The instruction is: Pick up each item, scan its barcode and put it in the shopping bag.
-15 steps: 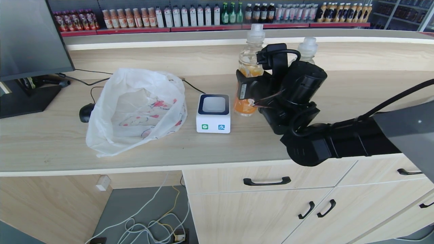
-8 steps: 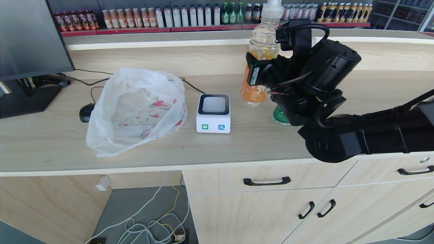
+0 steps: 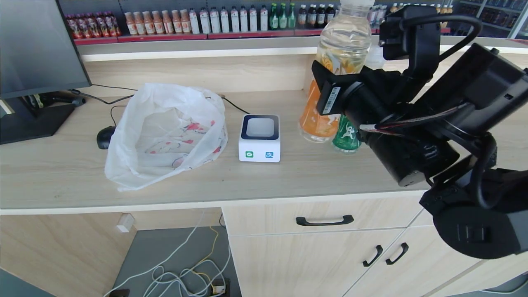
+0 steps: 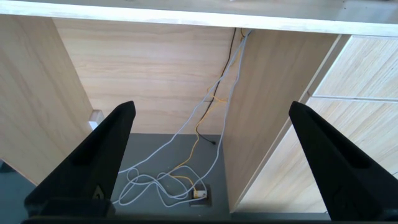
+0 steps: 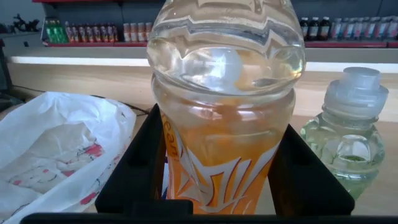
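At the far left of the pale wood-grain counter (image 3: 62, 173) stands a dark flat monitor (image 3: 37, 45) on a black base, with a rounded black mouse (image 3: 105, 136) in front of it. Next comes the shopping bag (image 3: 165, 132), thin crinkled white plastic with red print, slumped with its mouth open and gaping upward. Just beside it sits the scanner (image 3: 260, 138), a small white box with rounded corners and a dark-framed pale window on top. Right of the scanner is 1 upright plastic bottle (image 3: 344, 41), ribbed and clear at the shoulder, orange-labelled below. The right gripper (image 3: 338, 88) has its 2 black fingers closed against the bottle's sides at mid-height, and the base is clear of the counter. Touching or just behind it stands a second bottle (image 3: 347, 136) with a green label. The right wrist view gives the held bottle (image 5: 227, 124) from close up between the gripper (image 5: 221, 165) fingers, and the second bottle's (image 5: 348, 143) ridged translucent cap and pale neck, where the head view gives its label. The left wrist view has the left gripper (image 4: 211, 118) in front of the counter's edge, fingers spread wide with nothing between them, facing a wooden recess with loose cables (image 4: 180, 168) on the floor. Bare counter runs in front of the bag and scanner to the front edge, and a raised ledge borders the back.
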Motion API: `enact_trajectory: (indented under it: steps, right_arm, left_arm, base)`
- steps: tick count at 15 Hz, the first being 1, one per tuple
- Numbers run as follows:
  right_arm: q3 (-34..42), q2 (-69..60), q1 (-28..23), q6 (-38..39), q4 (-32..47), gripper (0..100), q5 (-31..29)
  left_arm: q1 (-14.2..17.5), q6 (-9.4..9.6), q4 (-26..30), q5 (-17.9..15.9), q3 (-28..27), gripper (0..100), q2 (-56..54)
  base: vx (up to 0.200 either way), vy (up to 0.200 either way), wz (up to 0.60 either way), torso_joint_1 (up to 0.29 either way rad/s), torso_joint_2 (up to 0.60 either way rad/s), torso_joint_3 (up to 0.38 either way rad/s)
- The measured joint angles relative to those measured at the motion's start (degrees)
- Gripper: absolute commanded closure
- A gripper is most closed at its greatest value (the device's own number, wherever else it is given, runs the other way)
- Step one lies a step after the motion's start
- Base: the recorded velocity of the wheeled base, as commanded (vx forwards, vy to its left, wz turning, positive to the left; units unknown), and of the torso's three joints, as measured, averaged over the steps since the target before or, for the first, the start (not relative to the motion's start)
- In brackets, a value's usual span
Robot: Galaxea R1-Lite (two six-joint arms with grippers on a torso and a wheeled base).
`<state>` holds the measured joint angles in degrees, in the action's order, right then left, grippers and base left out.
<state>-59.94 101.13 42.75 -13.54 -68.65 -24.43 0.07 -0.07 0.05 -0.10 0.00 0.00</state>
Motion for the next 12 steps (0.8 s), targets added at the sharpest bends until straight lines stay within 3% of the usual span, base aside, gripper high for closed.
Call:
enact_trajectory:
  steps: [7,12]
  right_arm:
    - [15.13,-4.77,5.89,-2.84,-10.45,100,-1.82]
    - [19.46,-6.67,6.8,-4.9,-12.64,100,-1.78]
  left_arm:
    - [0.0,0.0,0.0,0.0,0.0,0,0.0]
    - [-0.02,0.0,0.0,0.0,0.0,0,0.0]
  base:
    - [0.0,0.0,0.0,0.0,0.0,0.0]
    - [0.0,0.0,0.0,0.0,0.0,0.0]
